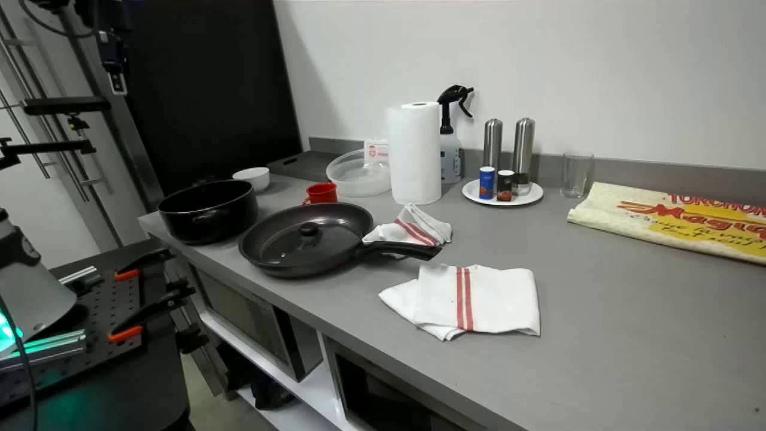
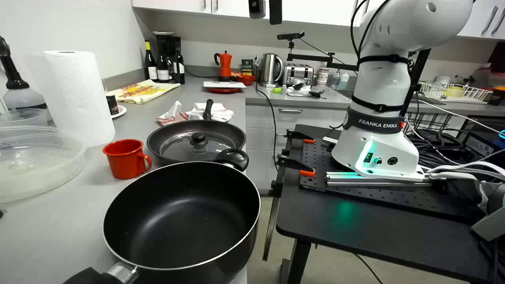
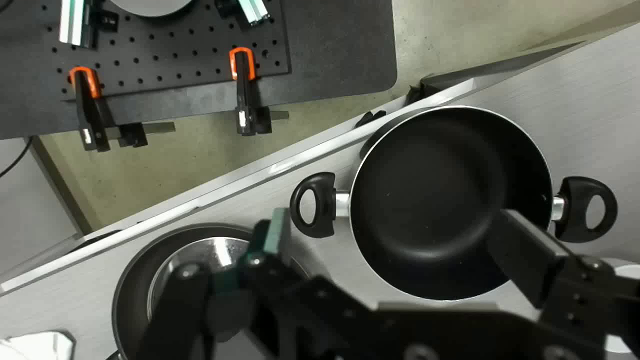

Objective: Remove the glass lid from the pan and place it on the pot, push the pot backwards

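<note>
The glass lid (image 1: 281, 248) with a black knob lies inside the wide black pan (image 1: 299, 272); both also show in an exterior view, lid (image 2: 173, 148) and pan (image 2: 236, 134). The deeper black pot (image 1: 209, 218) stands uncovered beside the pan at the counter's end; its inside shows in an exterior view (image 2: 185, 217). My gripper (image 1: 116, 84) is high above the counter. In the wrist view my gripper (image 3: 395, 215) is open with nothing between its fingers, above the pot (image 3: 440, 190). There the pan (image 3: 132, 285) and lid (image 3: 185, 255) are partly hidden by the gripper.
A red mug (image 2: 126, 159), a clear plastic tub (image 1: 359, 173) and a paper towel roll (image 1: 416, 155) stand behind the pan. A white bowl (image 1: 254, 178) is behind the pot. Folded towels (image 1: 479, 299) lie near the pan's handle (image 1: 407, 248). Clamps (image 3: 245, 90) edge the robot's table.
</note>
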{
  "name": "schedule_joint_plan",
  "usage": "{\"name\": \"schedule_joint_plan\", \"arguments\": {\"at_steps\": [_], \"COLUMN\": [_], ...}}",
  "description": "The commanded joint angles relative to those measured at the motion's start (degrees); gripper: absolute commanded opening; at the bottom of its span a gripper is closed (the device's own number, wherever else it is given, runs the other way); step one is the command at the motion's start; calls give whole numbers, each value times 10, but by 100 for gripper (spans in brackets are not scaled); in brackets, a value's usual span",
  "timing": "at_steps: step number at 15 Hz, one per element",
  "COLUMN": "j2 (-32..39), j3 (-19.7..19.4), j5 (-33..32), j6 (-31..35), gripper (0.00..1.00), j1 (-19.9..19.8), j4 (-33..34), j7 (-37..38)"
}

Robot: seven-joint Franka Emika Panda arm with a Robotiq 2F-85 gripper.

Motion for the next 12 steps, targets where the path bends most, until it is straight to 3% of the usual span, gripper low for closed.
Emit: {"name": "schedule_joint_plan", "arguments": {"at_steps": [1, 12], "j2": [0, 20], "j3": [1, -8], "j5": [0, -15], "j6": [-1, -3], "gripper": [100, 100], "j1": [-1, -15], "j4": [1, 7], "j7": [-1, -11]}}
